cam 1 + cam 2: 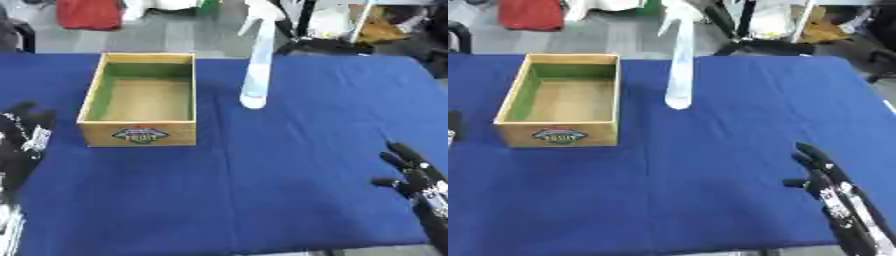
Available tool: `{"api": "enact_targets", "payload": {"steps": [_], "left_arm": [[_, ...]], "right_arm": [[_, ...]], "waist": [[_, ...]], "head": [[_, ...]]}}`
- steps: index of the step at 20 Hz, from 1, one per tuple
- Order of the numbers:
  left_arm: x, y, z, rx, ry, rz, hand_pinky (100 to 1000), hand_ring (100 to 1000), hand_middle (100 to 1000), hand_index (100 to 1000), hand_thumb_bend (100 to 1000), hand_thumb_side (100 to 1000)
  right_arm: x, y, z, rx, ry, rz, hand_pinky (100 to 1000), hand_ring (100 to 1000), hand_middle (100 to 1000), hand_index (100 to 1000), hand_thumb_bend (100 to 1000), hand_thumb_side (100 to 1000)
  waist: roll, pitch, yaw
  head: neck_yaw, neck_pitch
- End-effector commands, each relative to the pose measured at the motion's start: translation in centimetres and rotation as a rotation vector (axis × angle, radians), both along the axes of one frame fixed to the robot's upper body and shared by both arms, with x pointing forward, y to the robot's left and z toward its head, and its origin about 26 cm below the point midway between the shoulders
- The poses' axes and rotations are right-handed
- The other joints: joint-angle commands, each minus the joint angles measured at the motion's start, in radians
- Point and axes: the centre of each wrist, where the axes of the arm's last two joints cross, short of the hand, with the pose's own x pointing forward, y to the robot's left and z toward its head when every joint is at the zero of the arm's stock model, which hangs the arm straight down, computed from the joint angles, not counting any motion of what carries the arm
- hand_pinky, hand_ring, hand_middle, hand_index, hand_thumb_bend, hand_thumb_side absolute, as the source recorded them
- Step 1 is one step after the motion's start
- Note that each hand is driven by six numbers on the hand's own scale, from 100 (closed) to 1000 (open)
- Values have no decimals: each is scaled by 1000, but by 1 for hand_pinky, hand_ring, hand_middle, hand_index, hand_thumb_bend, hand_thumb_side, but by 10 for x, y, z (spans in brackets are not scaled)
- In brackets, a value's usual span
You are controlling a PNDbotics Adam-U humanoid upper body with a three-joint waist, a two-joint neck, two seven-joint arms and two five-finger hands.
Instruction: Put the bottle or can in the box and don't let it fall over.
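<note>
Spray bottle upright beside labelled box.

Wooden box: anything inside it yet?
The wooden box shows only its bare brown floor and green inner walls. The near wall covers a strip of floor. The spray bottle stands outside, to its right.

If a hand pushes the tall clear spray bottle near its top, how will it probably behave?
The tall clear spray bottle would probably tip: it is tall on a narrow base. It looks like light clear plastic, possibly nearly empty, so it may slide on the blue tablecloth. A low grasp seems safer.
</note>
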Motion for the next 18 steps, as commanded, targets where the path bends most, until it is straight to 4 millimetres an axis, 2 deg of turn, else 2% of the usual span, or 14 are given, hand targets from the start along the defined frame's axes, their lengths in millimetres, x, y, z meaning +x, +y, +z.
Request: {"api": "enact_targets", "payload": {"steps": [1,7,18], "left_arm": [[0,2,5,8,-15,2,616,604,540,825,513,675],[-1,2,2,9,-3,0,615,603,540,825,514,675],[-2,3,2,19,0,-4,615,603,540,825,516,674]], "right_arm": [[2,-8,10,-38,-35,-10,732,1000,1000,1000,100,797],[19,-30,42,-136,-152,-16,737,1000,1000,1000,100,725],[57,-90,145,-420,-443,-64,751,1000,1000,1000,100,590]], "waist": [[2,-14,1],[-6,-21,4],[-10,-24,15]], "head": [[6,-6],[12,-3],[13,-9]]}}
